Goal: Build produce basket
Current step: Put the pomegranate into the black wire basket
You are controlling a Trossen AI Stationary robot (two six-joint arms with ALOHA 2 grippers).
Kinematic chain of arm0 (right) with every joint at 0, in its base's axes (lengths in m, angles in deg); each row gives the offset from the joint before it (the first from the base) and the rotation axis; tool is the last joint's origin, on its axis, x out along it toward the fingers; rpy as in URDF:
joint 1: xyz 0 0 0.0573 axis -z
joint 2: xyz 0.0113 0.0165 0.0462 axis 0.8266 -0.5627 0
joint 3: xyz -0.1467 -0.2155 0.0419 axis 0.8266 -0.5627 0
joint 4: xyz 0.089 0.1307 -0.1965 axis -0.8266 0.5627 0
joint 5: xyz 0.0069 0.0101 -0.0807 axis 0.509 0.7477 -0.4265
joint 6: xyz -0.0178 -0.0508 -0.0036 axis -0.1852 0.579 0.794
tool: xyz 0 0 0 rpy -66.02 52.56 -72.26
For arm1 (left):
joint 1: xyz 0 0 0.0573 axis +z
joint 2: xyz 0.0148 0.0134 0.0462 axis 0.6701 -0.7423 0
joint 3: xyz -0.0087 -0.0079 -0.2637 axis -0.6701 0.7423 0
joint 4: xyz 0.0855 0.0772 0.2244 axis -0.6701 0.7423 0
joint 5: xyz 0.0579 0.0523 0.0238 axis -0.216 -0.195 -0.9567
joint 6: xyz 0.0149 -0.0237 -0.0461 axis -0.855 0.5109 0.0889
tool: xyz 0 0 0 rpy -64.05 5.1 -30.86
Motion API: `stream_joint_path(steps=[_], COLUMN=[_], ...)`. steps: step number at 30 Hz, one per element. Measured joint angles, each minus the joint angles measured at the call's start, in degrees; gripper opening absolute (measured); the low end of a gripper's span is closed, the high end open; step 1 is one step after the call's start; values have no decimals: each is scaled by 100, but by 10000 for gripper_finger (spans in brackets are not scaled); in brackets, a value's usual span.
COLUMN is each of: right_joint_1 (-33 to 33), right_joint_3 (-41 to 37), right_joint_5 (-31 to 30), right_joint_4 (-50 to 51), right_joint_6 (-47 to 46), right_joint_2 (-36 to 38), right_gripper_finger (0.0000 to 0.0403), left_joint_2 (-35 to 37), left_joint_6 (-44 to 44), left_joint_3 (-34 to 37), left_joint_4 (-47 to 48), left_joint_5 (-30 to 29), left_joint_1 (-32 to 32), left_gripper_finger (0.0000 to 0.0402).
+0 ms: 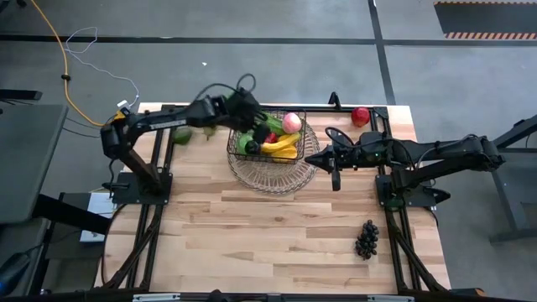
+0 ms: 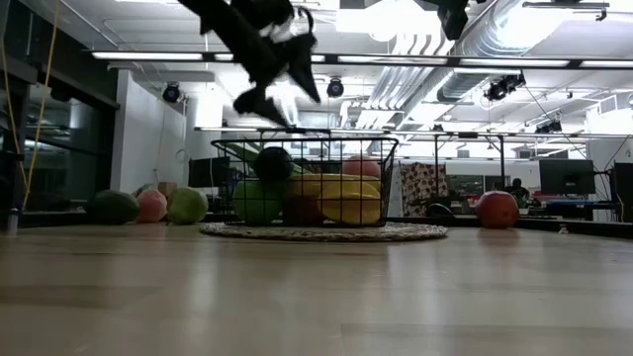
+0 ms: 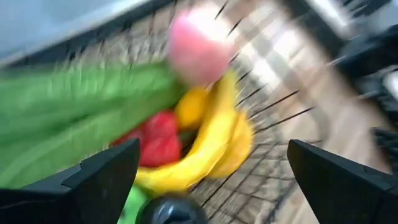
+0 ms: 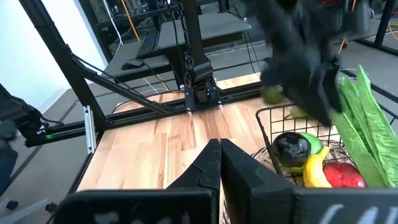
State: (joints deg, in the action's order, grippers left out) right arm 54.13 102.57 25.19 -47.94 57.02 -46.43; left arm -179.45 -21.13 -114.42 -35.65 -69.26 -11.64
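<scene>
The basket (image 1: 273, 143) is being seen resting on the round wire tray (image 1: 270, 174), toward the far middle of the table (image 1: 268, 243). Inside it, the banana (image 1: 281, 148) is lying toward the right side, with a peach (image 1: 291, 122) behind it at the far right corner and the leafy bunch (image 1: 264, 124) draped along the far left. The left gripper (image 1: 252, 117) is being held above the basket's far left part. The right gripper (image 1: 317, 158) is being kept just right of the basket, beside the tray. An apple (image 1: 360, 116) is sitting at the far right, apart. The grapes (image 1: 367, 239) are lying near the front right, well apart. Left of the basket, what seems to be a pear (image 1: 182, 133) is partly hidden under the left arm.
</scene>
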Motion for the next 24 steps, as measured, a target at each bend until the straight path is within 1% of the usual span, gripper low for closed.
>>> stream_joint_path(steps=[3, 6, 8, 10, 12, 17, 20, 24], right_joint_1=[0, 0, 0, 0, 0, 0, 0, 0], right_joint_3=[0, 0, 0, 0, 0, 0, 0, 0], right_joint_5=[-121, -255, -260, -259, -259, -259, -259, -259], right_joint_4=[-7, -22, -35, -42, -46, -49, -50, -50], right_joint_6=[6, 124, 160, 153, 153, 149, 149, 149], right_joint_2=[0, 0, 0, 0, 0, 0, 0, 0], right_gripper_finger=[0, 0, 0, 0, 0, 0, 0, 0], left_joint_2=[450, 942, 1356, 1806, 2239, 3281, 3810, 4312], left_joint_6=[-362, -750, -955, -1048, -1091, -909, -727, -627], left_joint_3=[-50, -33, 175, 524, 990, 2373, 3075, 3679], left_joint_4=[-73, -115, -374, -865, -1448, -2874, -3352, -3421], left_joint_5=[124, -253, -526, -675, -705, -817, -1254, -1977], left_joint_1=[-67, -347, -595, -857, -1107, -1801, -2226, -2680], left_gripper_finger=[394, 393, 393, 393, 393, 393, 393, 393])
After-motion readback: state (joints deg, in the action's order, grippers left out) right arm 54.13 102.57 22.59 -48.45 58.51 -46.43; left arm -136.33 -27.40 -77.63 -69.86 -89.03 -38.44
